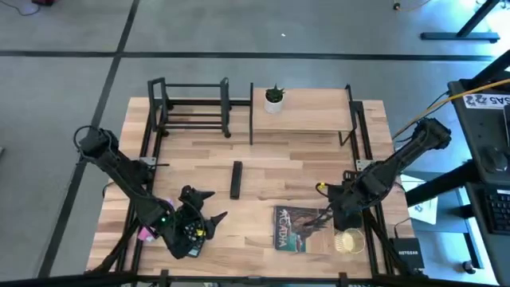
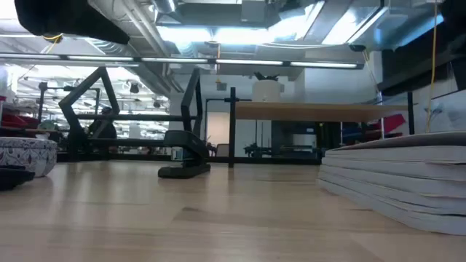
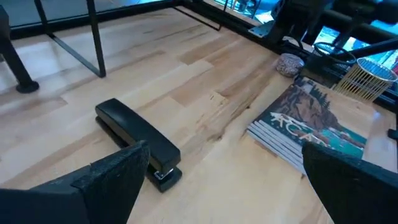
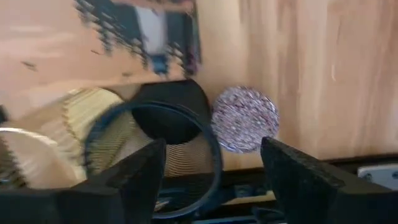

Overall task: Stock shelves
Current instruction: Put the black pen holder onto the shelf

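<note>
High and low views show the light-wood shelf on black posts (image 1: pixel 311 119) beside the low black metal-bar rack (image 1: pixel 191 108) at the surface's far edge, while wrist views reveal both spread end effectors, left (image 3: pixel 224 180) and right (image 4: pixel 214 171).

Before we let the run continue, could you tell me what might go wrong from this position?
The right gripper, open, hangs over the gold wire basket near the table's front edge; a glancing close could nudge the basket off. The magazine stack lies close beside it and may get dragged. The left gripper, open, faces the black stapler and could push it aside.
</note>
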Robot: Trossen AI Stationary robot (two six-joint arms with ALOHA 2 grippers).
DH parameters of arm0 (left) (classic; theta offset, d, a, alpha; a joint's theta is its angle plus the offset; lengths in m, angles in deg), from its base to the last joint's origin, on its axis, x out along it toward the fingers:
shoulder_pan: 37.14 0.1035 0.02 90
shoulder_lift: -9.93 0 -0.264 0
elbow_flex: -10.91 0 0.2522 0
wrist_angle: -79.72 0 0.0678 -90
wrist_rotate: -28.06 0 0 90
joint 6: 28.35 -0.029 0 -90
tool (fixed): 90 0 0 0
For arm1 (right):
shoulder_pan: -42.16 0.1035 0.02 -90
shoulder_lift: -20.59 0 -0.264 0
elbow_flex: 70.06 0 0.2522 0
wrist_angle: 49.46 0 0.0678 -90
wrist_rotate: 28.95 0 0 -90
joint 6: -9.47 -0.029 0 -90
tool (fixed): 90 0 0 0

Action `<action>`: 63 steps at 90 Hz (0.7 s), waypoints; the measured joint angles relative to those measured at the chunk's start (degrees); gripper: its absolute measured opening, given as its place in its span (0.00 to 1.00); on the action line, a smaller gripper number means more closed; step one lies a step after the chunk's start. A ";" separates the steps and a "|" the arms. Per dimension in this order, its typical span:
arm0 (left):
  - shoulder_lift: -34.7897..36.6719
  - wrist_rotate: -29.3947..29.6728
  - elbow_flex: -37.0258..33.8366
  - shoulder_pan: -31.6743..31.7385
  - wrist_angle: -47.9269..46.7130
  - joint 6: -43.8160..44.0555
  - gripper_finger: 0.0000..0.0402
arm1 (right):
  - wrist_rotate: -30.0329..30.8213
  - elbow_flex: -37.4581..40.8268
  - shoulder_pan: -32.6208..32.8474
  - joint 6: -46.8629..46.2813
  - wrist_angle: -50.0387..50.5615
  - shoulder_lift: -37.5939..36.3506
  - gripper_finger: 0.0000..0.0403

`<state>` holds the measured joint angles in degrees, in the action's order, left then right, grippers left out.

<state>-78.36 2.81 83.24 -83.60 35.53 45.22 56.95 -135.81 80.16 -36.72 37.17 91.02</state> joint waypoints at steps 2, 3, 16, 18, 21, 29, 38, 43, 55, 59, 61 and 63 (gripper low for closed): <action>0.00 0.00 0.00 0.00 -0.01 0.00 1.00 | -0.04 0.65 0.00 0.00 -0.40 0.00 0.57; 0.00 0.00 0.00 0.00 -0.01 0.00 1.00 | -0.07 0.96 0.00 0.00 -0.68 0.00 0.57; 0.00 0.00 0.00 0.00 -0.01 -0.02 1.00 | -0.20 3.21 -0.11 0.00 -5.34 0.00 0.48; 0.00 0.00 0.00 0.00 0.00 -0.03 1.00 | -0.29 3.34 -0.11 0.00 -5.98 0.00 0.46; 0.00 0.00 0.00 0.00 0.02 -0.03 1.00 | -0.40 3.41 -0.11 0.00 -6.94 0.00 0.43; 0.00 0.14 0.00 0.00 0.02 -0.02 1.00 | -0.19 3.85 -0.15 0.00 -8.18 0.00 0.32; 0.00 0.24 0.00 0.00 0.06 -0.02 1.00 | 0.98 4.46 -0.15 0.37 -8.73 0.00 0.18; 0.00 0.25 0.00 0.00 0.16 0.08 1.00 | 0.99 4.50 -0.15 0.64 -8.76 0.00 0.09; 0.00 0.26 0.00 0.00 1.17 -0.34 1.00 | 0.66 2.50 -0.15 1.35 -7.92 -0.01 0.03; 0.00 0.29 0.00 0.00 1.51 -0.45 1.00 | 0.69 1.05 -0.26 1.40 -6.85 0.00 0.03; 0.00 0.31 0.00 0.00 1.44 -0.44 1.00 | 0.85 0.17 -0.34 1.54 -6.47 0.00 0.03; 0.00 0.33 0.00 0.00 1.38 -0.45 1.00 | 1.00 -0.80 -0.61 1.75 -6.13 0.00 0.02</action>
<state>-78.36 3.14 83.24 -83.60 36.91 44.77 57.95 -136.61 79.55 -34.97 31.04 91.02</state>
